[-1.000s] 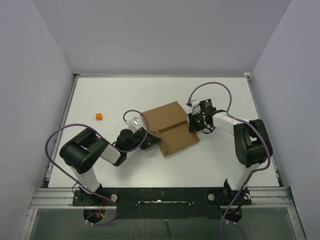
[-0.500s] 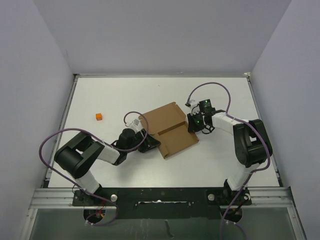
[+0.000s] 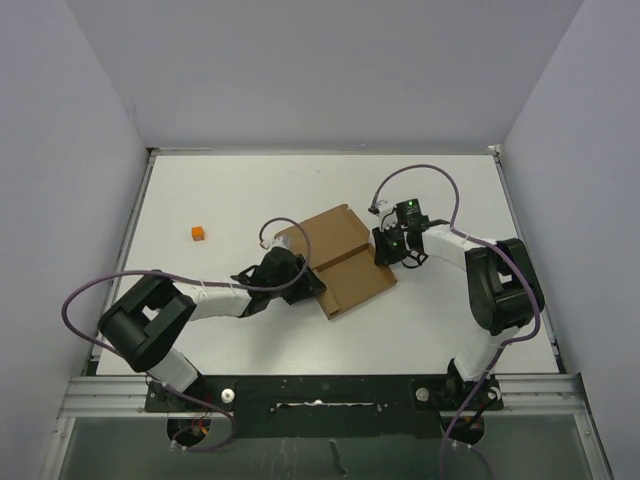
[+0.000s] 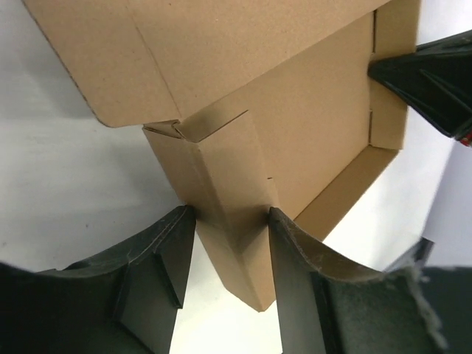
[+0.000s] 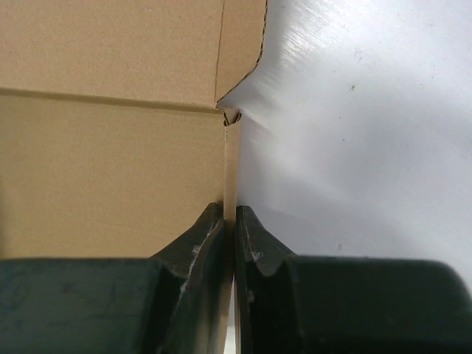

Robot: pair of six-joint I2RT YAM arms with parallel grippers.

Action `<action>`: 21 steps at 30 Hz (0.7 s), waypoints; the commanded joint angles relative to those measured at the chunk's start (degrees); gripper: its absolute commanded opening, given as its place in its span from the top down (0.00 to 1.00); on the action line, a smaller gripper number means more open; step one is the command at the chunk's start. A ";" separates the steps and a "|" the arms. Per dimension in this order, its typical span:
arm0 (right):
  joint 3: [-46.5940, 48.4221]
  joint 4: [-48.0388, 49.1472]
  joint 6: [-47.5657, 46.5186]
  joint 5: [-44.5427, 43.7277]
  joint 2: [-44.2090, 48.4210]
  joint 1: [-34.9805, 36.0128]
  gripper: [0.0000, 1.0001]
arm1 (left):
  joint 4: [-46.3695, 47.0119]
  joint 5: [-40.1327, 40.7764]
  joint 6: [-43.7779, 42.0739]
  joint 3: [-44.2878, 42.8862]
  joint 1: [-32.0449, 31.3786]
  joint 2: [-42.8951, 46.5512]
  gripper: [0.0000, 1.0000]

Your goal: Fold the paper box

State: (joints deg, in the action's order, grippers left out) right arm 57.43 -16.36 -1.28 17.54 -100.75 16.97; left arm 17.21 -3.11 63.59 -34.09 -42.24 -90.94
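Observation:
The brown paper box lies in the middle of the white table, partly folded, with its lid panel raised at the back. My left gripper is at its near left corner. In the left wrist view the jaws stand apart around a folded side wall of the paper box, which touches both fingertips. My right gripper is at the right edge, shut on the thin upright side wall of the paper box. That right gripper also shows across the box.
A small orange cube lies on the table to the left, well away from the box. Purple cables loop over both arms. Grey walls close in the table on three sides.
The left jaws have widened around the box's side wall, and the left arm's elbow has swung lower and leftward. The right gripper has kept its hold without moving.

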 commanded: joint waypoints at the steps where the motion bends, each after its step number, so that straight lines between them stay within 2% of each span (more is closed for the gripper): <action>1: 1.19 -0.76 -0.13 1.08 -0.23 1.21 1.00 | -19.27 9.38 -0.66 -7.22 -3.38 3.57 0.60; 8: 1.27 -0.73 -0.12 0.92 0.02 1.40 1.00 | -36.05 17.13 1.07 -16.61 -7.15 0.43 0.77; 14: 1.28 -0.74 -0.21 0.91 0.20 1.40 1.00 | -47.50 17.46 3.47 -23.92 -7.81 -5.68 0.79; 21: 1.28 -0.69 -0.33 0.66 0.42 1.80 1.00 | -53.01 19.07 4.40 -27.34 -8.27 -7.99 0.82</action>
State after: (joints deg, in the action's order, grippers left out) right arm 57.43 -16.80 -1.45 18.06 -100.75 18.17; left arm -27.46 13.04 66.78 -57.89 -50.06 -97.14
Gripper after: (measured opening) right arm 0.078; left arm 0.190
